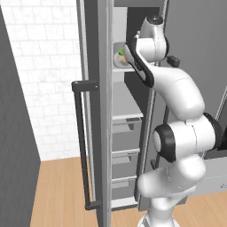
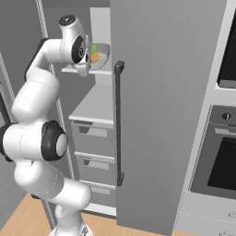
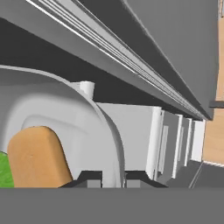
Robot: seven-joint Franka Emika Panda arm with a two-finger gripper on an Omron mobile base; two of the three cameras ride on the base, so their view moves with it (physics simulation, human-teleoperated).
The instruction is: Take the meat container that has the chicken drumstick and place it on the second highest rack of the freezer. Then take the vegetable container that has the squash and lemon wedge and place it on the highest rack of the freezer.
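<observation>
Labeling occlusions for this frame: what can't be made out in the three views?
- Gripper: hand view shows its tips pinching the container rim; the grey band cuts them off.
- Container contents: orange piece and green cropped by the hand view's edge; tiny in the right base view.
- Rack under the container: arm and door hide most in the left base view.

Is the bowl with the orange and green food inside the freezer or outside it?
Inside. The bowl sits on an upper freezer shelf between the open doors, with the tool shut on its rim.
</observation>
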